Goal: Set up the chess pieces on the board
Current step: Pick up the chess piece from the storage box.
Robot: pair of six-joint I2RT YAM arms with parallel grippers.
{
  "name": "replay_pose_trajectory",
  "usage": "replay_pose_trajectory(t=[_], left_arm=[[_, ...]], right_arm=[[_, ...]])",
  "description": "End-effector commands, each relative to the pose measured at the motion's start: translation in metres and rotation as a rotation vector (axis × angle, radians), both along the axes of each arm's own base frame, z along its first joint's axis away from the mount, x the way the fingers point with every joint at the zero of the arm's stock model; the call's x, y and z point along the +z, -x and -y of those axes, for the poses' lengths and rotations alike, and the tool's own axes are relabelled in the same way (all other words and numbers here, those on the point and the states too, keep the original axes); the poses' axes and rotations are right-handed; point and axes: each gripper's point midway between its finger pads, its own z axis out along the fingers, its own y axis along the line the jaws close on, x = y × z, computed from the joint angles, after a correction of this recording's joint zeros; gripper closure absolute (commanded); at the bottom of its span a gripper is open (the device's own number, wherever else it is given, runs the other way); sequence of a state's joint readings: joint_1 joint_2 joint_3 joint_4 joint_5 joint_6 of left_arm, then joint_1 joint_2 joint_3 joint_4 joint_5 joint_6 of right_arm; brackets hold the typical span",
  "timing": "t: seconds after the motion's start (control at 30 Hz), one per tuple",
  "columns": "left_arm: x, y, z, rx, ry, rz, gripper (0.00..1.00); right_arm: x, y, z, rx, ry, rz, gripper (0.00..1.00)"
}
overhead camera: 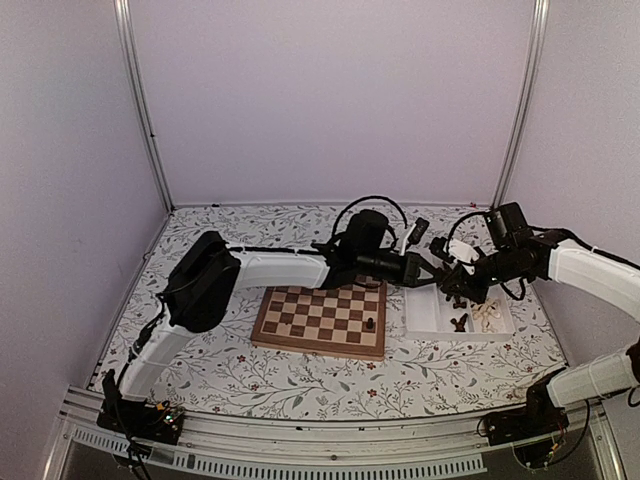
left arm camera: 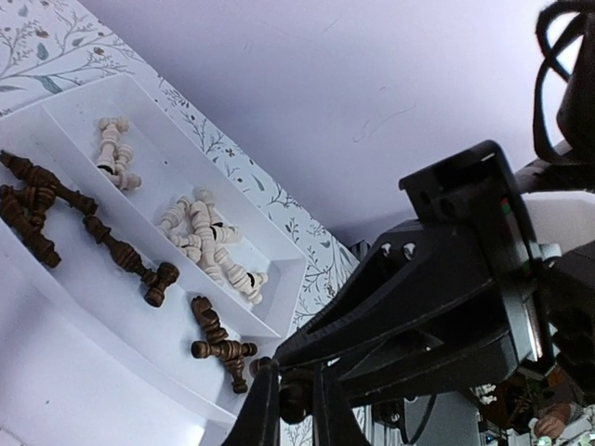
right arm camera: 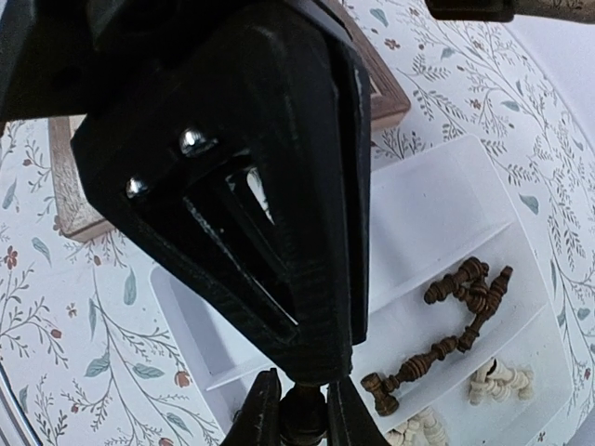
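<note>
Floral-patterned worktop [overhead camera: 220, 375] within pale lilac walls, seen from above and from both wrists. Board [overhead camera: 300, 325] lies at centre, bare except for one dark piece [overhead camera: 371, 324] standing on a near right square. White tray [overhead camera: 430, 318] sits just right of the board. Its compartments hold the other chess pieces, dark ones [left arm camera: 56, 214] in one and cream ones [left arm camera: 209, 242] in the next, all lying on their sides. Left tool [left arm camera: 296, 418] and right tool [right arm camera: 299, 418] meet tip to tip above the tray, each closed on the same dark figurine [right arm camera: 302, 409], apparently a hand-over. Progress: barely begun, with nearly the whole set yet to be placed. Obstruction: the two arms crowd each other over the tray, and the heaped pieces touch and overlap, hampering single picks
</note>
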State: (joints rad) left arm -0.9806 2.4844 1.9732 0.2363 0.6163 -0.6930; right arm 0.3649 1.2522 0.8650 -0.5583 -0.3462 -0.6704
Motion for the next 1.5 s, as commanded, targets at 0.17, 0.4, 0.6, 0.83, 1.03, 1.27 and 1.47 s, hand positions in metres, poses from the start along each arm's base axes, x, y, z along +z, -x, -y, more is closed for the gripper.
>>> replay_pose_trajectory(t=[0.17,0.4,0.6,0.83,1.03,1.27,1.47], left_arm=[[0.006,0.004,0.035,-0.038,0.124,-0.044,1.0],[0.0,-0.002,0.031,-0.008,0.084,-0.044,1.0],[0.002,-0.006,0.022,0.014,0.073,-0.042,1.0],[0.019,-0.029,-0.001,0.084,0.066,0.005,1.0],[0.045,-0.048,-0.028,0.139,0.041,0.075,1.0],[0.048,-0.051,-0.033,0.143,0.043,0.065,1.0],[0.038,-0.042,-0.026,0.107,0.049,0.023,1.0]], right_arm=[[-0.041,-0.001,0.047,-0.154,0.136,-0.028,0.6],[-0.049,-0.012,0.066,-0.234,0.106,-0.049,0.7],[-0.045,-0.016,0.064,-0.23,0.065,-0.042,0.86],[-0.053,-0.01,0.059,-0.211,0.04,-0.076,0.91],[-0.066,-0.006,0.057,-0.207,0.04,-0.138,0.87],[-0.047,-0.011,0.044,-0.179,-0.039,-0.129,0.49],[-0.011,-0.01,0.027,-0.105,-0.141,-0.064,0.44]])
